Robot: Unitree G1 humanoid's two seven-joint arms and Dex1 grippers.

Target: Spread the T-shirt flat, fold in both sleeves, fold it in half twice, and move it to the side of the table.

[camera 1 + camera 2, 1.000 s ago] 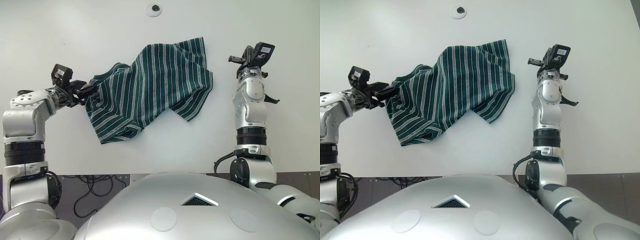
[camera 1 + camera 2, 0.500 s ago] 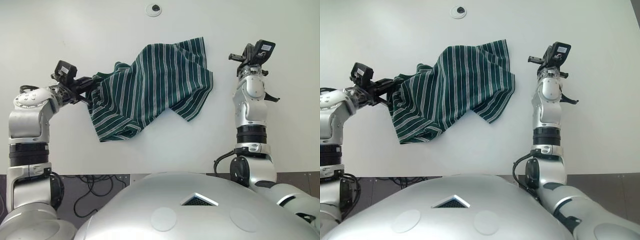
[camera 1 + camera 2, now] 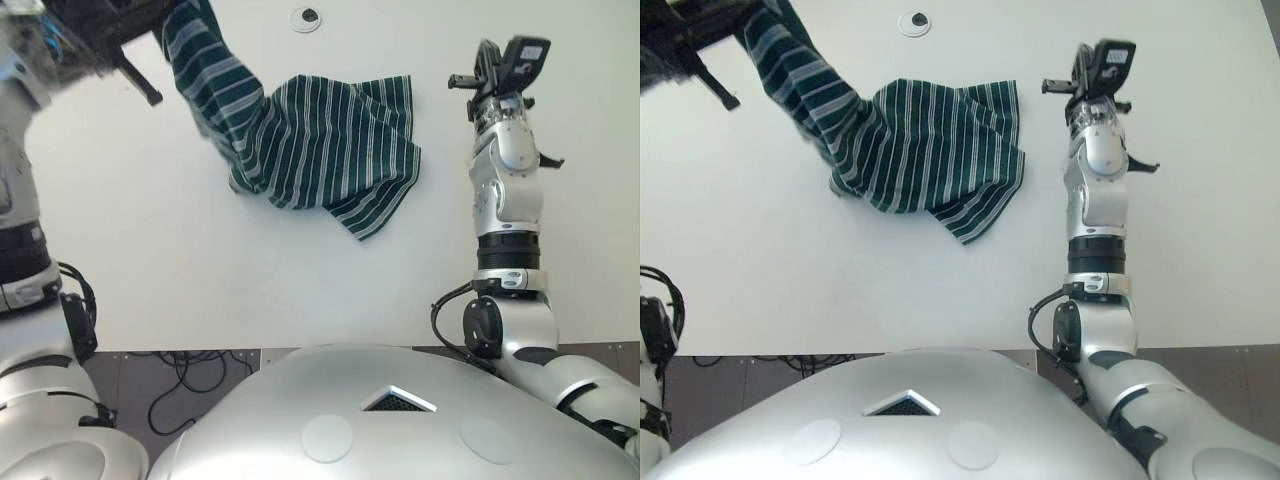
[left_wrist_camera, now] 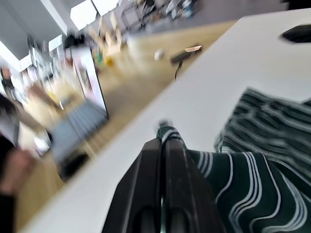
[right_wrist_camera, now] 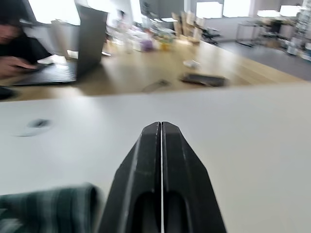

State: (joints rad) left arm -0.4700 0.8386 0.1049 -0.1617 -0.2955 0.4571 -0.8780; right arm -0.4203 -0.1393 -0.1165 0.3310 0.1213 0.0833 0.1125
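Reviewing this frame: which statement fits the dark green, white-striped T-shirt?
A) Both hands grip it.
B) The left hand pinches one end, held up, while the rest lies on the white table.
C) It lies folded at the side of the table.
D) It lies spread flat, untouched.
B: the left hand is shut on an edge of the dark green, white-striped T-shirt, held above the white table; the right hand is shut and empty beside it.

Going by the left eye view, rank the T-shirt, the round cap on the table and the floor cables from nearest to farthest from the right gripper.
From the right gripper:
1. T-shirt, just to its left on the table.
2. Round cap, farther left, beyond the shirt.
3. Floor cables, far left, below the table's near edge.
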